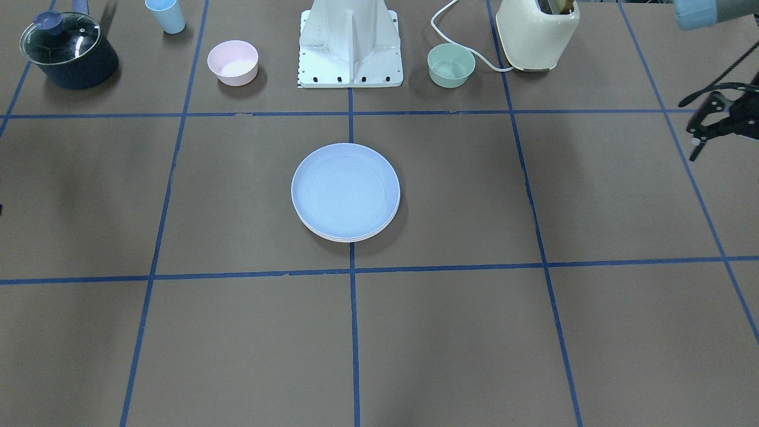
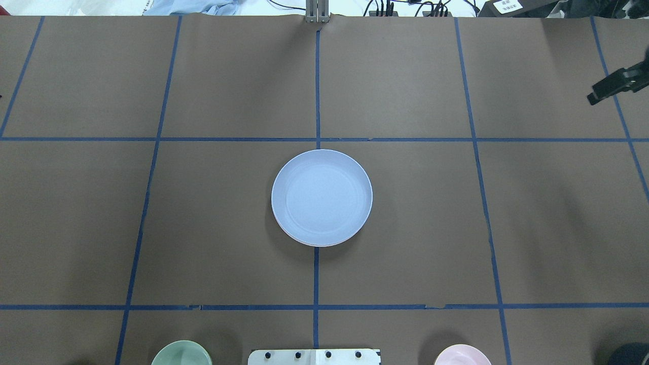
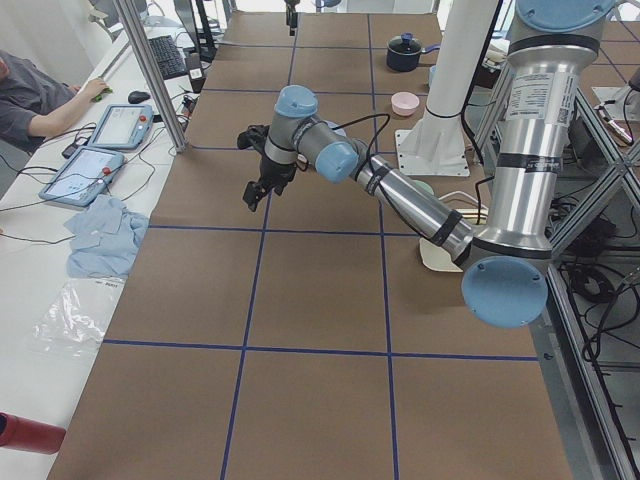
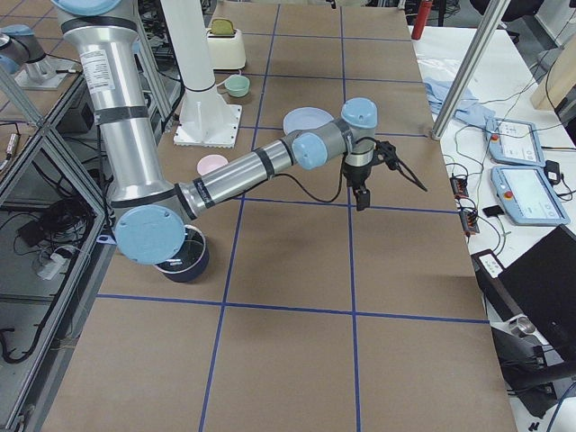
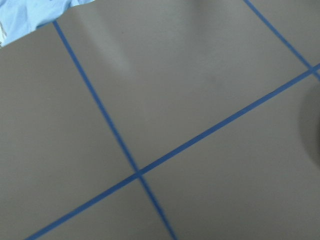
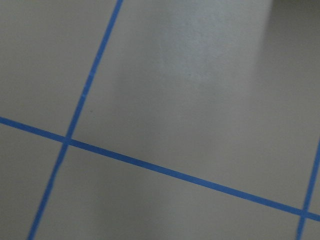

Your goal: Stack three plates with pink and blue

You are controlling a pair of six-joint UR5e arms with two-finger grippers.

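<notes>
- Exterior front-facing shows us paler rims stacked under the blue plate; overhead barely does.
- We see the fingers of the left gripper spread apart; whether the right gripper is open or shut is unclear.

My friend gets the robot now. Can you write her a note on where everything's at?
Left tool: looks open, empty, out by the table's side.
Right tool: empty, off at the other side; open or shut unclear.
Light blue round plastic plate lies at the table's middle, on top; paler plate rims peek out beneath.
Done: stacking, seemingly.
Left: check that three plates are really stacked.
</notes>
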